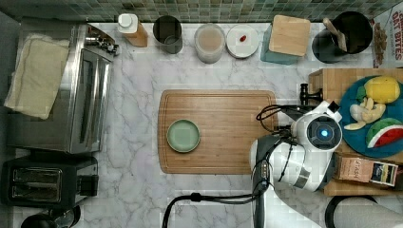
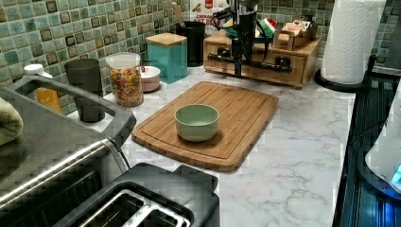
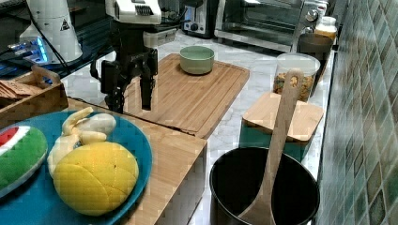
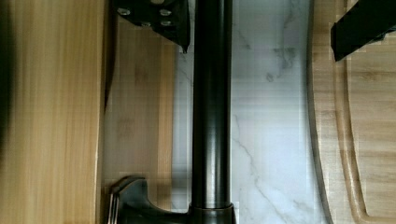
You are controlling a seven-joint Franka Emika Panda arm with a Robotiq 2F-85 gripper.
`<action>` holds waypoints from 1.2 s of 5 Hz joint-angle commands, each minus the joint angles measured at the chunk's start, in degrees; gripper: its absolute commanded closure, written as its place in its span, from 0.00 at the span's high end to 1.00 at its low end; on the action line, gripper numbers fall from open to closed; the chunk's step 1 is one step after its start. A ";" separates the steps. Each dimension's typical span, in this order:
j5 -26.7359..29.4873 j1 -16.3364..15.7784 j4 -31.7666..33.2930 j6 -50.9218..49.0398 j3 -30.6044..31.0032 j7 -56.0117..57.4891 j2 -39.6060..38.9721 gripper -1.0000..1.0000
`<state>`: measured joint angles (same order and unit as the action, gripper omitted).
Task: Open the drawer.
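Fingers astride the handle, drawer barely started.

The gripper (image 3: 132,96) hangs at the drawer (image 2: 257,64) front, in the wooden box at the far end of the bench (image 2: 302,142) in the left view, just past the board (image 2: 213,118). Its fingers (image 4: 161,18) are spread, one on each side of the black handle (image 4: 211,107), not yet closed on the bar. The wrist view shows a thin dark gap beside the drawer front, so I judge it shut or only just cracked; grasping and the whole pull remain. The drawer's inside is hidden, the arm covers part of the handle in the left view, and the far finger is cut off in the wrist view.
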<state>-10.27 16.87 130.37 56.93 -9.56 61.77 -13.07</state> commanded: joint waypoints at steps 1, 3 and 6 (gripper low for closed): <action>2.42 2.25 -3.37 2.56 0.92 5.37 -3.42 1.00; -1.32 -2.08 0.11 -4.65 0.80 -3.04 2.06 1.00; -0.26 -10.43 9.81 -0.74 7.60 -15.43 7.30 1.00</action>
<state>-10.85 15.78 133.73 57.91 -8.90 52.54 -11.51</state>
